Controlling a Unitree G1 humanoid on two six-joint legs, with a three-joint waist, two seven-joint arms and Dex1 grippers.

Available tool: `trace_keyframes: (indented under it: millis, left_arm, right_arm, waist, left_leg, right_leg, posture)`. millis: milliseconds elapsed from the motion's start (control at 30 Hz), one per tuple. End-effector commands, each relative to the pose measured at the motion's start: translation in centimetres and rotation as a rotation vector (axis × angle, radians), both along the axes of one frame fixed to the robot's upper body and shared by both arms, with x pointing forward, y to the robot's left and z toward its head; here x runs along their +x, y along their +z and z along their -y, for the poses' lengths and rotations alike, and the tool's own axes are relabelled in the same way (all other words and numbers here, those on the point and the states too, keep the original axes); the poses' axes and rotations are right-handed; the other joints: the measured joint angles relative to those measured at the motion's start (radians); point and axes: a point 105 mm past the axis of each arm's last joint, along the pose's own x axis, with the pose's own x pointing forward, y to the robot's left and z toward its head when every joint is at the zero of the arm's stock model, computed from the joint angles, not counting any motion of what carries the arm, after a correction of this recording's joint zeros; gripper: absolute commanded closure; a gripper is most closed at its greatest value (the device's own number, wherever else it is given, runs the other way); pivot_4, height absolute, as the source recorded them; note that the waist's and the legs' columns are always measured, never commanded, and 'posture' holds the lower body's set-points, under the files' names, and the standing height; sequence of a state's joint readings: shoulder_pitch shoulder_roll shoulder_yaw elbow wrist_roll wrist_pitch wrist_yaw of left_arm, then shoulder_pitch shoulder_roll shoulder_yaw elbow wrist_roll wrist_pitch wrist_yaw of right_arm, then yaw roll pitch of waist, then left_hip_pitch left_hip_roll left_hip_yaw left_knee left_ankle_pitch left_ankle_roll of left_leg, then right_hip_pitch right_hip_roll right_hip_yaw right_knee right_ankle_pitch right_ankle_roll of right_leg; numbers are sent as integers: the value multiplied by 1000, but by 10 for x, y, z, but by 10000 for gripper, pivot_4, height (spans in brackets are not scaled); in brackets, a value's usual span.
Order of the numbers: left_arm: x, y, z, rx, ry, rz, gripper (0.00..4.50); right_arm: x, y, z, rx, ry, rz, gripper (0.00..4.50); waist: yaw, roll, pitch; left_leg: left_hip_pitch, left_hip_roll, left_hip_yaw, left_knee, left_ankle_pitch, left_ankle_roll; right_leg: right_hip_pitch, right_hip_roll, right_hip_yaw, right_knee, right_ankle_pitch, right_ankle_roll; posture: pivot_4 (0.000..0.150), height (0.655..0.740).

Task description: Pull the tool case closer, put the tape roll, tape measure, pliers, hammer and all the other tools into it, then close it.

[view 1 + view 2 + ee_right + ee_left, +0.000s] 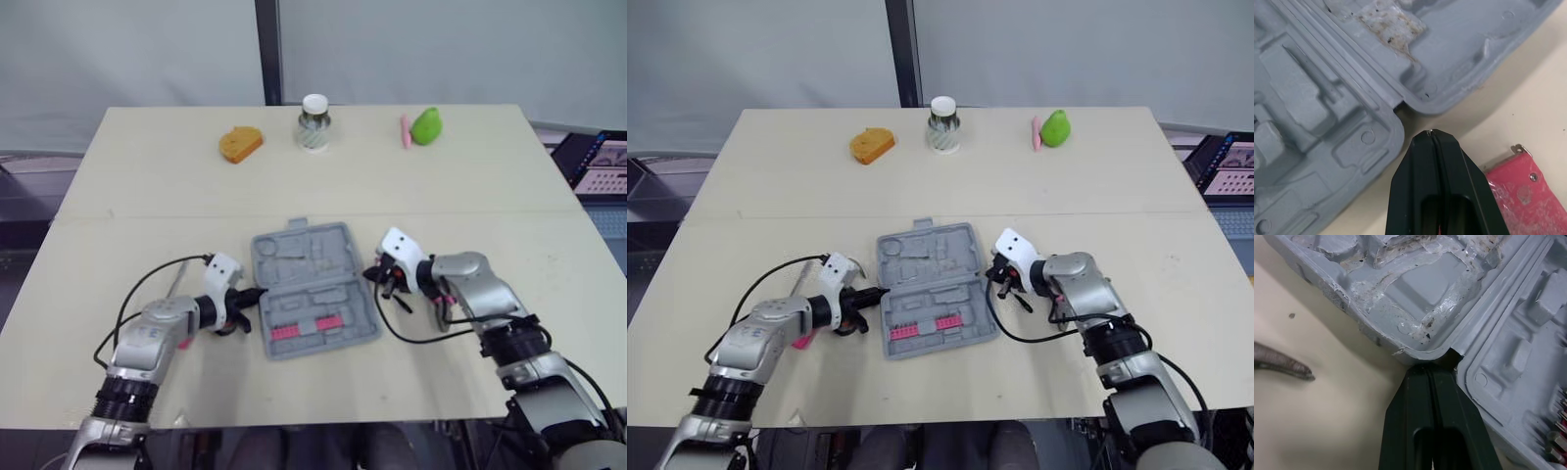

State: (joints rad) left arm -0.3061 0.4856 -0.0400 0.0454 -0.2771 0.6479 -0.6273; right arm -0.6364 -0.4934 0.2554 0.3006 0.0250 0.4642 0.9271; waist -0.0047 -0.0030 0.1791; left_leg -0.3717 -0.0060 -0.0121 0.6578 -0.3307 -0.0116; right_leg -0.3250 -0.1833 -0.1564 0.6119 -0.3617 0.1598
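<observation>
The tool case [313, 294] lies open and flat on the counter [147, 186], midway along its near edge. Its hinge runs side to side and its handle points to the far edge. The left tool [255, 294] and the right tool [371, 275] are both closed, with their tips at opposite hinge ends.
</observation>
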Motion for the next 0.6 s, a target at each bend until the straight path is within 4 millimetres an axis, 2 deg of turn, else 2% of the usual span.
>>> trace_keyframes:
  millis: [33,200,433,600]
  left_arm:
    - [1,5,3,-3,-18,26,45000]
    - [0,5,6,-11,-31,26,45000]
    - [-4,4,9,-8,-61,17,45000]
    - [-16,7,11,15,-142,-2,45000]
  right_arm:
    - [2,12,-7,15,18,39,44514]
    - [-4,11,-15,23,55,22,44514]
    - [-16,2,-15,18,81,-16,44514]
    - [-35,-1,-16,30,107,-46,44514]
  waist:
    - [0,0,0]
    - [0,0,0]
    - [0,0,0]
    - [1,0,0]
  left_leg:
    - [0,0,0,0,0,0]
    - [0,0,0,0,0,0]
    - [0,0,0,0,0,0]
    - [0,0,-1,0,0,0]
  right_leg:
    - [0,0,0,0,0,0]
    - [0,0,0,0,0,0]
    - [0,0,0,1,0,0]
    - [0,0,0,0,0,0]
  posture:
    - [1500,7400]
    - [1500,7400]
    - [1500,7400]
    - [1500,7400]
